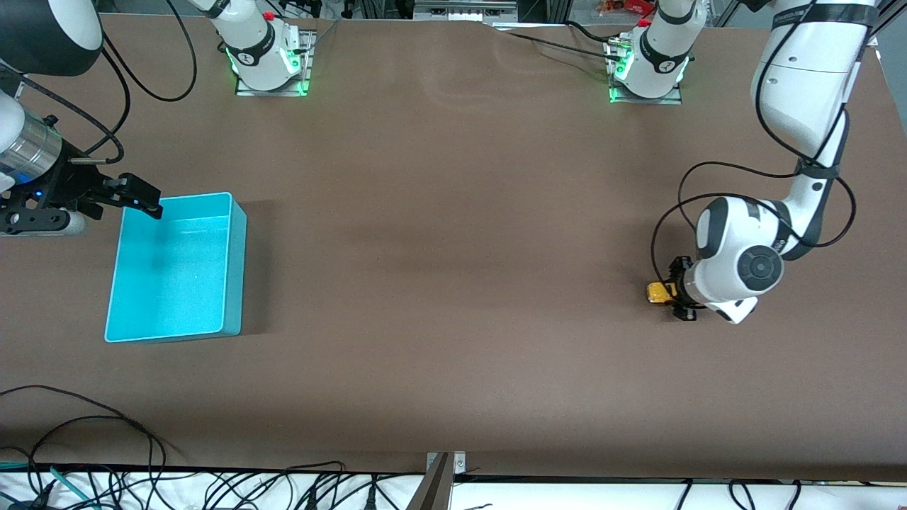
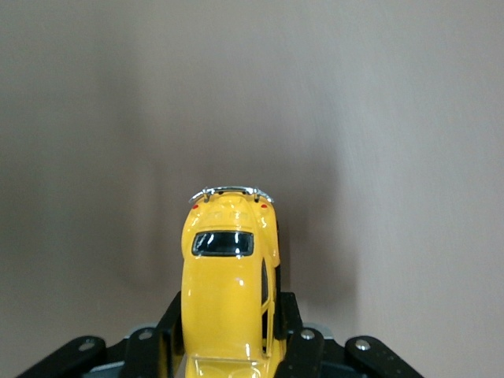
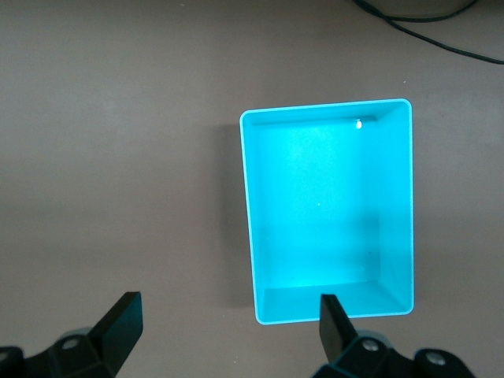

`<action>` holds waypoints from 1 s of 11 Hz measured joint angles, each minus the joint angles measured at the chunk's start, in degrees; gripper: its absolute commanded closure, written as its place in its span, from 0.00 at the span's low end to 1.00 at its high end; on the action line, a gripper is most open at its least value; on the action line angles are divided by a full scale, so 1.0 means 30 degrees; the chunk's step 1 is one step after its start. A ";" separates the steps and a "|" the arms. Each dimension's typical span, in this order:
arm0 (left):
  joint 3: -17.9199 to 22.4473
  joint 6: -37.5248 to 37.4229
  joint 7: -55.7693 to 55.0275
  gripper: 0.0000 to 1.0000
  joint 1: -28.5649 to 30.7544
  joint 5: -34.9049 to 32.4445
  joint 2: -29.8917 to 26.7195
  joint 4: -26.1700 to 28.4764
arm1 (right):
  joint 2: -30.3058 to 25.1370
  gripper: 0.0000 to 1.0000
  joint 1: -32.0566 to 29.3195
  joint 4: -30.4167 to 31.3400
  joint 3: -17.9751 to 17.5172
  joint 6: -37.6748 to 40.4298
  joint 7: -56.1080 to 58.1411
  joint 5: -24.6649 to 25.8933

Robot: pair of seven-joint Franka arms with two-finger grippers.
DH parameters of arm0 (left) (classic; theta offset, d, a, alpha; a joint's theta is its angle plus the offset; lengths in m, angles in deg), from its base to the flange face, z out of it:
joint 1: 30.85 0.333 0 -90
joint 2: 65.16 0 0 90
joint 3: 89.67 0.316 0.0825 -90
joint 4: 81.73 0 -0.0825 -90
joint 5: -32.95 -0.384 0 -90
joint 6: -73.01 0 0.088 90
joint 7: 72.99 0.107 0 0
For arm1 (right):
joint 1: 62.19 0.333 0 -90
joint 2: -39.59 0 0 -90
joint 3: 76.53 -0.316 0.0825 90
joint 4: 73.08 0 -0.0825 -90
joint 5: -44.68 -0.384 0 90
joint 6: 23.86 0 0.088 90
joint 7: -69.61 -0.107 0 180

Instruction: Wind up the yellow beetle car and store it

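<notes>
The yellow beetle car (image 1: 659, 292) is at the left arm's end of the table, down at the tabletop. My left gripper (image 1: 677, 292) is shut on it. In the left wrist view the black fingers (image 2: 288, 324) clamp the car (image 2: 228, 268) by its sides, and its chrome bumper points away from the wrist. The turquoise bin (image 1: 237, 269) stands empty at the right arm's end of the table. My right gripper (image 1: 145, 198) is open and empty, up over the table beside the bin's corner. The right wrist view shows its gripper (image 3: 228, 315) and the bin (image 3: 249, 228) below it.
The brown table carries nothing else between the bin and the car. Both arm bases (image 1: 269, 64) stand along the table edge farthest from the front camera. Loose cables (image 1: 106, 439) lie along the edge nearest that camera.
</notes>
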 measured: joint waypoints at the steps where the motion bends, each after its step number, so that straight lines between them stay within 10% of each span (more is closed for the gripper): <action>1: -0.0107 0.0000 -0.0010 1.00 -0.0609 0.0000 -0.0004 -0.0099 | 0.0000 0.00 0.0002 0.0000 -0.0002 0.0000 0.0000 0.0000; 11: -0.0728 0.0493 -0.1623 1.00 -0.2043 0.1338 0.1125 -0.1266 | 0.0000 0.00 0.0005 -0.0006 -0.0004 0.0000 0.0001 0.0000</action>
